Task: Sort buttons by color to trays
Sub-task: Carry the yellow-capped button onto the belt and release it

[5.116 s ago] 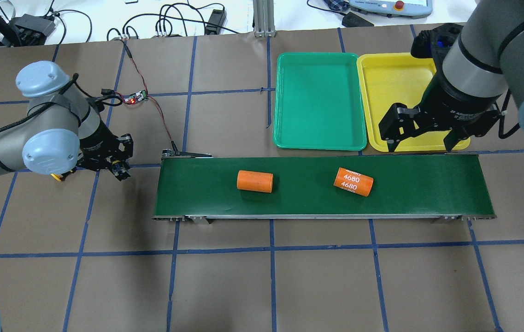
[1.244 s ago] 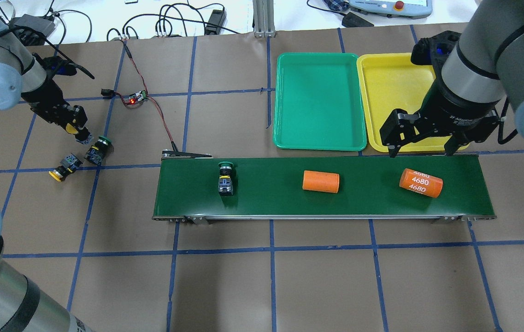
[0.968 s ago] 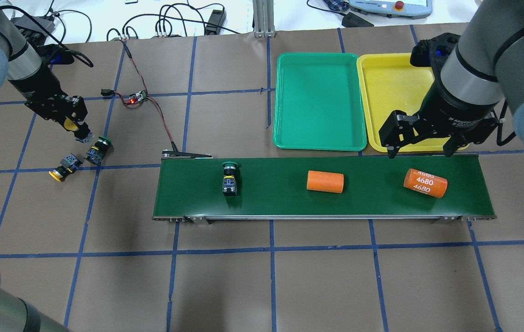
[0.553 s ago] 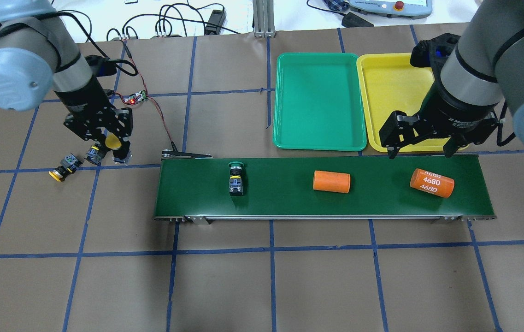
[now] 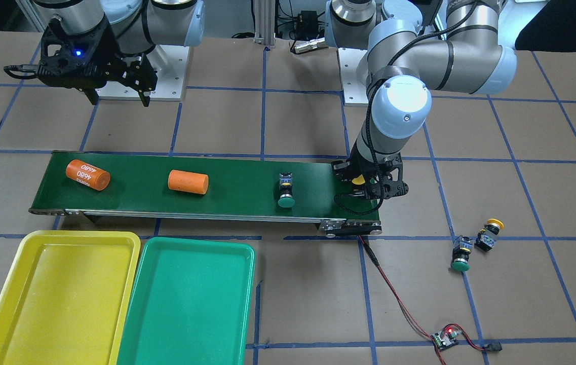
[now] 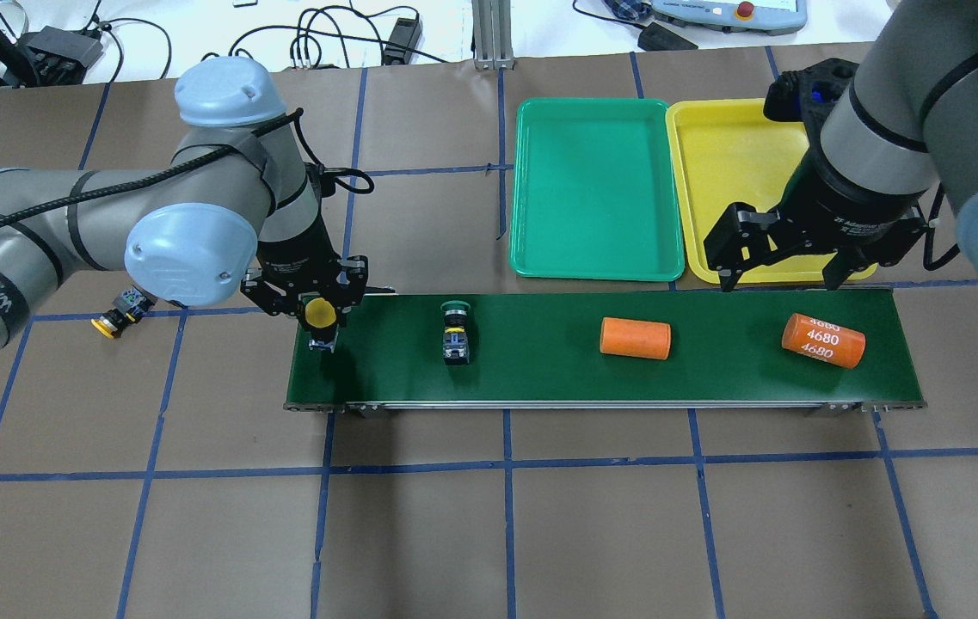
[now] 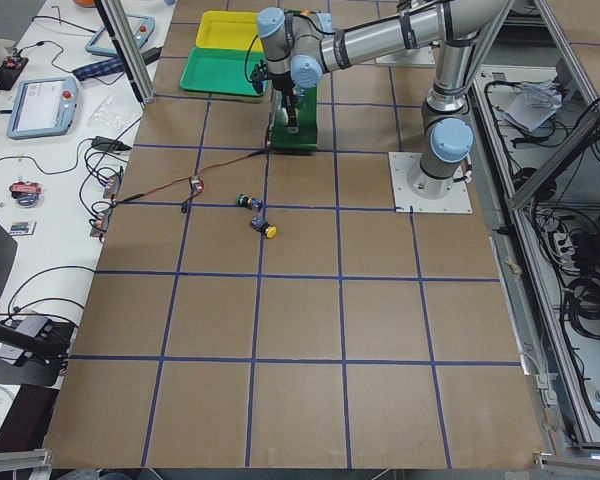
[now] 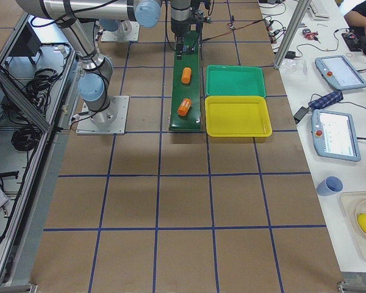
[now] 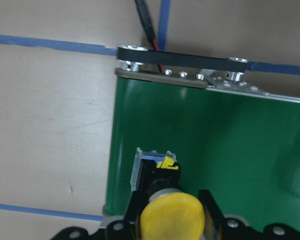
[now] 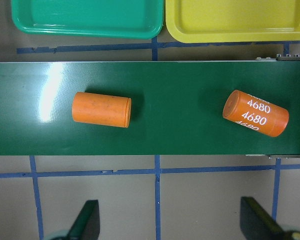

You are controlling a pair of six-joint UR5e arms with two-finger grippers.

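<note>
While left gripper is clamping yellow button near collar, cap toward wrist, over conveyor belt end: item probably light, rigid, smooth; squared body is offering surer hold than round cap. Right gripper is hovering, fingers spread. Green button is lying on belt; second yellow button and second green button are lying on table. Yellow tray, green tray: holding nothing.

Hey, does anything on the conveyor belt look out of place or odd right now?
Yes. On the conveyor belt lie a plain orange cylinder and an orange cylinder printed 4680, the latter askew. Neither is a button, and neither matches the green tray or the yellow tray.
</note>
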